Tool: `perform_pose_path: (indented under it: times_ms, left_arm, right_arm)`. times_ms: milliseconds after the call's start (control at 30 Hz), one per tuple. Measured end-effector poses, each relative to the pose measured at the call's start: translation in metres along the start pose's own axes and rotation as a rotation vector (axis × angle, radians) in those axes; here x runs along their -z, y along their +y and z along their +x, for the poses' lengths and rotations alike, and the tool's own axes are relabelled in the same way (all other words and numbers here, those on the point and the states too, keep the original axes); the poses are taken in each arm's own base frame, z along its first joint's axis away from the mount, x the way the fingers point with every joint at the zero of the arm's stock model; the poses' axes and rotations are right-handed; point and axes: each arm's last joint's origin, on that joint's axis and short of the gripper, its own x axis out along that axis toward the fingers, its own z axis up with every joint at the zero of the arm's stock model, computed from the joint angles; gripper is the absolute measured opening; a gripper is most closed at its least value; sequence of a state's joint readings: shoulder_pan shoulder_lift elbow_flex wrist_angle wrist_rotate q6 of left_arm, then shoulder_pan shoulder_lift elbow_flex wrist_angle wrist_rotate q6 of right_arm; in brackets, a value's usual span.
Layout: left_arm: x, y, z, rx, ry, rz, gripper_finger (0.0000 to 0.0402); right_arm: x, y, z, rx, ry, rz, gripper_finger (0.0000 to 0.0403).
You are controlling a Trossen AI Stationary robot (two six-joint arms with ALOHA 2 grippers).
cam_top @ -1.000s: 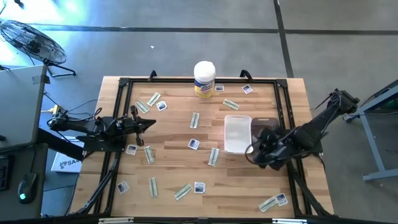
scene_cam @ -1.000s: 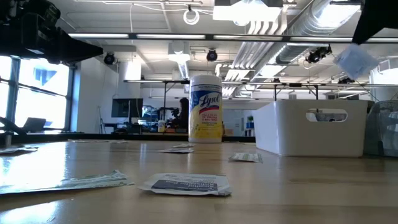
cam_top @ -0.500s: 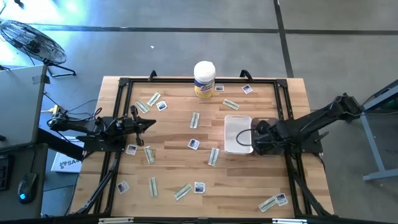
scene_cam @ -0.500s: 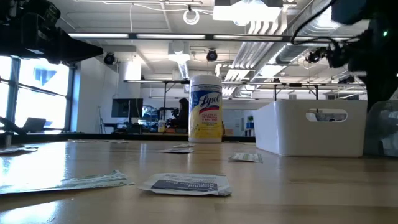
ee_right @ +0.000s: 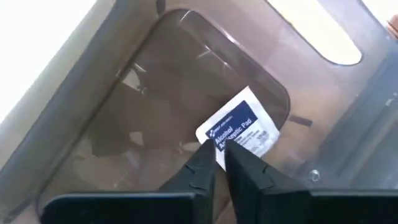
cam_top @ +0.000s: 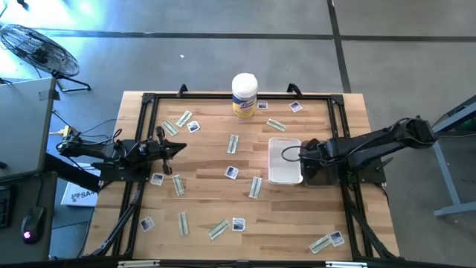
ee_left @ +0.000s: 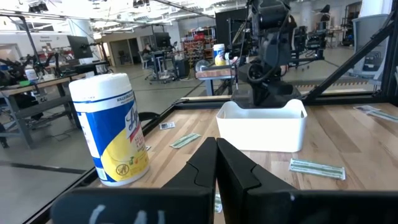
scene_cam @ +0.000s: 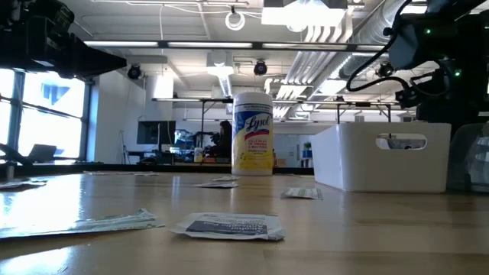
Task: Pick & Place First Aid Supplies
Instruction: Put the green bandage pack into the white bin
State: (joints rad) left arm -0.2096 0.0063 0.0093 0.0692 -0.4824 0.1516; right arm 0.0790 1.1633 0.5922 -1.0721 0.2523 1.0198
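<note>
Spreading across most of the floor space is the wooden bench (cam_top: 297,216), boxed in by a black frame. From the right side, the right arm reaches in low, and the right gripper (ee_right: 217,148) points down into a clear tub (ee_right: 124,93) that stands just beside the white bin (cam_top: 284,160). Its jaws are parted by only a narrow gap, and a square white packet (ee_right: 239,127) with a blue printed panel lies in the tub right at their tips. At the left edge the left gripper (cam_top: 178,148) waits above the bench, jaws pressed together on nothing. A white canister (cam_top: 244,93) with a yellow label stands upright at the far edge. The other supplies lie scattered flat over the boards, some close together: pale green-white strips (cam_top: 255,187) and small white squares (cam_top: 231,172).
</note>
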Motion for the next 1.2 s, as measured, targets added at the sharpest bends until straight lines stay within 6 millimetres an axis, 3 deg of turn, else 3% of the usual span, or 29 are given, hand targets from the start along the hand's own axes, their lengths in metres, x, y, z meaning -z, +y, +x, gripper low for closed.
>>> perform_pose_path:
  times_ms: [233, 433, 600, 767, 933, 1200]
  left_arm:
    - [0.0, 0.0, 0.0, 0.0, 0.0, 0.0, 0.0001]
    - [0.0, 0.0, 0.0, 0.0, 0.0, 0.0, 0.0001]
    - [0.0, 0.0, 0.0, 0.0, 0.0, 0.0, 0.0001]
    - [0.0, 0.0, 0.0, 0.0, 0.0, 0.0, 0.0001]
    - [0.0, 0.0, 0.0, 0.0, 0.0, 0.0, 0.0001]
    - [0.0, 0.0, 0.0, 0.0, 0.0, 0.0, 0.0001]
  right_arm:
    - [-0.006, 0.001, -0.01, -0.049, 0.058, -0.001, 0.0094]
    - [-0.014, 0.024, -0.063, -0.223, -0.044, -0.027, 0.0107]
    - [-0.004, 0.051, -0.111, -0.424, -0.154, -0.065, 0.0102]
    - [0.02, 0.088, -0.132, -0.552, -0.13, -0.078, 0.0101]
    - [0.054, 0.12, -0.136, -0.555, 0.048, -0.083, 0.01]
    - [0.125, 0.144, -0.109, -0.378, 0.42, 0.005, 0.01]
